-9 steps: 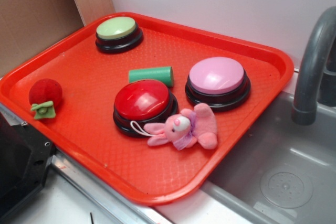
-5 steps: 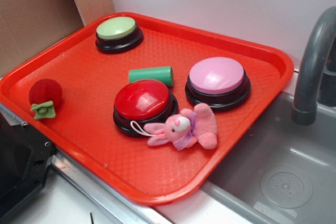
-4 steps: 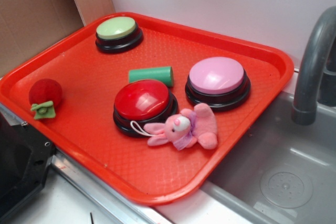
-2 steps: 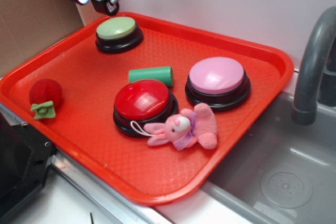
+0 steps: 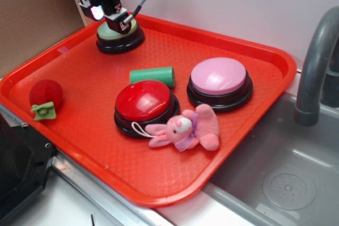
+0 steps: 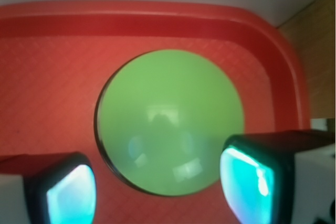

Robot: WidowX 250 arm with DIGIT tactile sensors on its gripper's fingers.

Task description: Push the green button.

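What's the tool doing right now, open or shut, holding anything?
Tool: open, holding nothing, its fingers spread over the round pale green domed button.

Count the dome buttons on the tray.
3. The green button sits at the tray's far-left corner, under the gripper; the red button at centre; the pink button to its right. None seem hidden.
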